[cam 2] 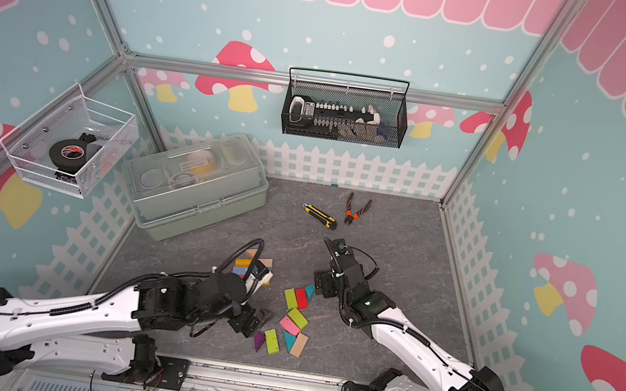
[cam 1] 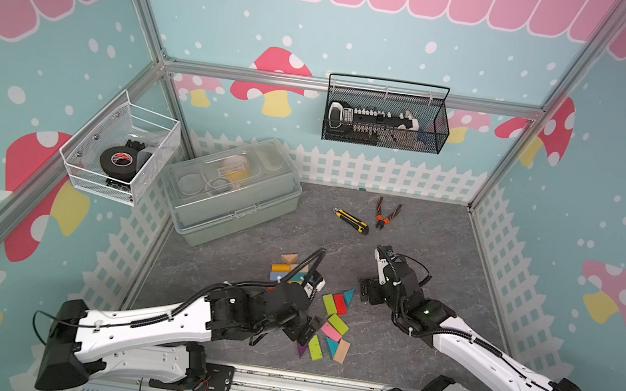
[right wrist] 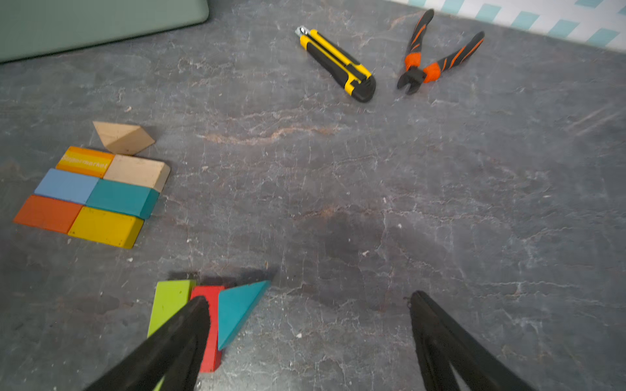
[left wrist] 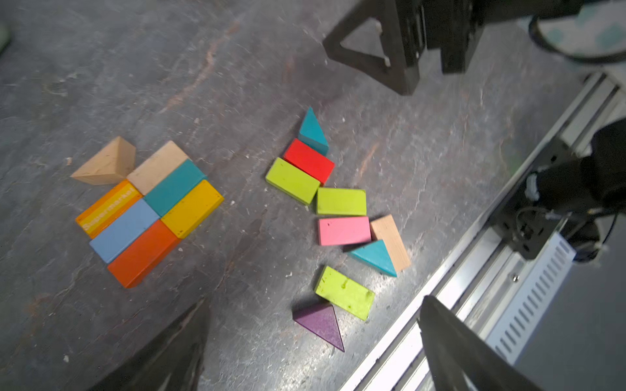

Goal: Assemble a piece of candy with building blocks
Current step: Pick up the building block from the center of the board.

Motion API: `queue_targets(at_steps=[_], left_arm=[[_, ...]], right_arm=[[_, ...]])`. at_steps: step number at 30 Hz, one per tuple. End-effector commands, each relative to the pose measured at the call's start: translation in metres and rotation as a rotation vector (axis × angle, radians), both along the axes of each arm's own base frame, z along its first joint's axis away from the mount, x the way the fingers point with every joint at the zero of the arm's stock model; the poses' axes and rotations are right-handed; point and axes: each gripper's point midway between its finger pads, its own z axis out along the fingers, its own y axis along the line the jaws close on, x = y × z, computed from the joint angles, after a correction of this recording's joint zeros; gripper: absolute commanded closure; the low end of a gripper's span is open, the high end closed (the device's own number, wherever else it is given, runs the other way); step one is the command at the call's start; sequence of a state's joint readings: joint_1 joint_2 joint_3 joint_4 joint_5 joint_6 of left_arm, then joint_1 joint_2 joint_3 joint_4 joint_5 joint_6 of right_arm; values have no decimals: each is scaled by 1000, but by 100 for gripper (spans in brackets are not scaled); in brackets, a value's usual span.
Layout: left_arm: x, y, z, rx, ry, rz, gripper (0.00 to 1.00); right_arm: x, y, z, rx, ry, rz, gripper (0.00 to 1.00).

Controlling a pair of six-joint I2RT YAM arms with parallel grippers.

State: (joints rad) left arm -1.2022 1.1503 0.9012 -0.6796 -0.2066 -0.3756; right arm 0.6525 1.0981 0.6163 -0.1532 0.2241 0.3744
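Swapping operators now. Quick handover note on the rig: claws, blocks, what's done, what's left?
Left claw: open, empty, above the loose blocks.
Right claw: open, empty, beside the red rectangular block.
Assembled cluster: six flat rectangular wooden blocks packed in a grid, with a plain tan triangular wedge at one end.
Loose blocks: green, pink, red, tan rectangles plus teal and purple wedges, scattered nearer the rail.
Left, probably: a wedge on the opposite end of the cluster.

The left wrist view shows 16 building blocks (left wrist: pixel 340 201): 12 flat rectangles and 4 triangular wedges. By colour: 3 green, 3 teal, 3 tan, 2 orange, and 1 each yellow, light blue, red, pink, purple. 1 utility knife (right wrist: pixel 337 64), 1 pliers (right wrist: pixel 437 59).
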Motion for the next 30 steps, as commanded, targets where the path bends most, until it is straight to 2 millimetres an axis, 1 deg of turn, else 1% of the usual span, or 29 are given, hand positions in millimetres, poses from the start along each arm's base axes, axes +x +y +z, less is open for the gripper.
queue_targets(at_steps=[1,2,3,5,7,11,18,21,25,30], left_arm=[[-25,13,-38,237,81,-148,6],[-30,13,-44,263,104,-174,6],[-30,13,-48,281,114,-174,5],[-33,7,-52,278,134,-217,5],[-29,4,-55,301,126,-224,4],[-23,2,-73,351,190,-227,5],[-25,1,-90,334,286,-228,7],[-23,1,-101,365,302,-230,9],[-27,2,-117,400,334,-230,12],[-24,3,-119,391,313,-214,13]], right_arm=[[1,0,1,54,-21,11,8],[1,-4,-2,53,-16,-3,8],[1,-6,-3,59,-13,-11,7],[0,-7,-6,79,-14,-13,7],[-1,-7,-10,88,-9,-18,7],[-3,-10,-20,87,11,-27,7],[-3,-13,-21,90,8,-43,7],[-3,-13,-23,87,15,-45,7],[-2,-14,-25,82,20,-49,7],[-1,-15,-27,75,24,-58,7]])
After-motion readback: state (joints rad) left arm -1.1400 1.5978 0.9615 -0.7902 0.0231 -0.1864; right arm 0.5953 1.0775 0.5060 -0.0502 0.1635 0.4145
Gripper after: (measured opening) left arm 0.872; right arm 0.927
